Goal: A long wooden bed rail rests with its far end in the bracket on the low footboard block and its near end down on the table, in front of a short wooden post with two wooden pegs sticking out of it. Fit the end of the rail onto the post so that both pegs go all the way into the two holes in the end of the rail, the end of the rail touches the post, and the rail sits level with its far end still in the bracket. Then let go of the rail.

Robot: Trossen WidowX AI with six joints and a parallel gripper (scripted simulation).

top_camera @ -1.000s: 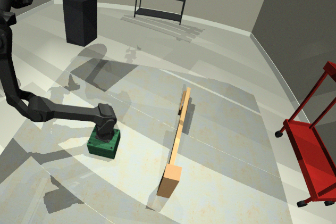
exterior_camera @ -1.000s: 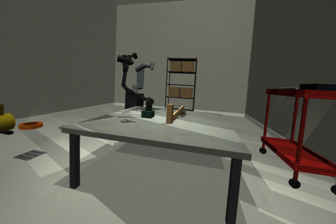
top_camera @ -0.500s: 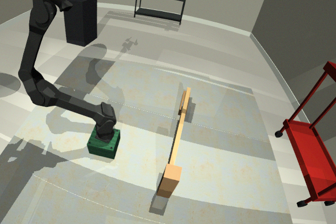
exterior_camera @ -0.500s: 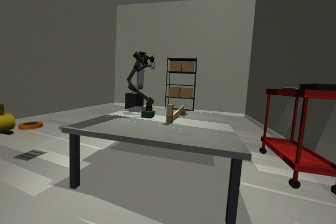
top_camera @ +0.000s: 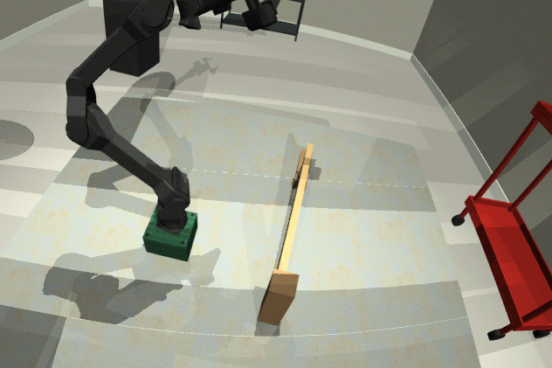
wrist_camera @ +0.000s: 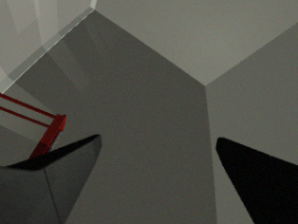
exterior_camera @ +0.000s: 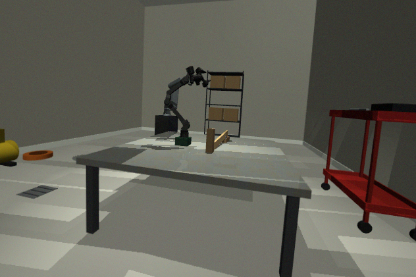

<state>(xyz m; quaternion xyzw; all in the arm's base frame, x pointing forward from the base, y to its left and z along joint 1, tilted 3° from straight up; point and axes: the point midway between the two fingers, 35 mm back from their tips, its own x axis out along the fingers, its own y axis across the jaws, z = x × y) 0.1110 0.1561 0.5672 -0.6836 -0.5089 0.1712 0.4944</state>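
Note:
The long wooden rail (top_camera: 293, 225) (exterior_camera: 220, 140) slopes, its far end raised at the low footboard block (top_camera: 300, 166) (exterior_camera: 228, 139) and its near end low, behind the short upright wooden post (top_camera: 279, 299) (exterior_camera: 210, 140). The pegs, the rail's holes and any gap at the post are hidden or too small to tell. My gripper (exterior_camera: 207, 75) (wrist_camera: 158, 141) is open and empty, high above the table and well away from the rail. In the wrist view only walls, floor, ceiling and part of a red cart show beyond the fingers.
My arm rises from a green base block (top_camera: 167, 243) (exterior_camera: 183, 141) left of the rail on the table (top_camera: 378, 243) (exterior_camera: 201, 173). A red cart (top_camera: 507, 239) (exterior_camera: 366, 197) stands on the floor at the right. A shelf with boxes and a grey arm on a black pedestal stand behind.

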